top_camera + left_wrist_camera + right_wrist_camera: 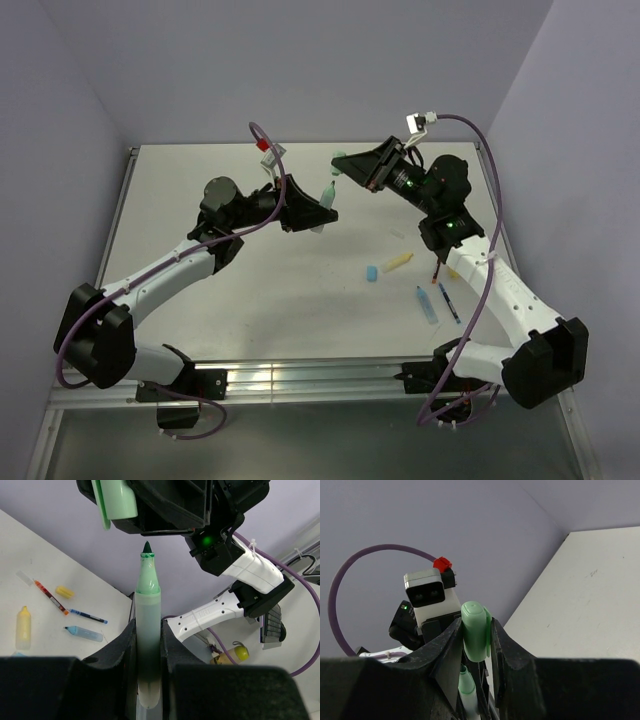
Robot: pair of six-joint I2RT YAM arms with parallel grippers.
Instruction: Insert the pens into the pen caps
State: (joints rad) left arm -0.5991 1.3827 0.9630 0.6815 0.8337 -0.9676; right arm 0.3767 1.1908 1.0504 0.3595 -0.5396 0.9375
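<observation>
Above the white table (200, 200), my left gripper (148, 637) clenched the green marker (148, 587), its tip just short of the green cap (475, 619) at one o'clock, which my right gripper (476, 630) grasped.

The marker (148, 630) has a pale green body and a dark green tip, and the cap (120, 500) is the same pale green. The table (300, 300) is off-white. One marker (23, 627) and one cap (64, 591) are yellow. Another marker (85, 633) and cap (371, 272) are light blue. One thin pen (50, 596) is red, the other (88, 615) dark blue. The arms (165, 272) are white with black joints, the cables (460, 117) purple, and the walls (300, 70) lavender.
</observation>
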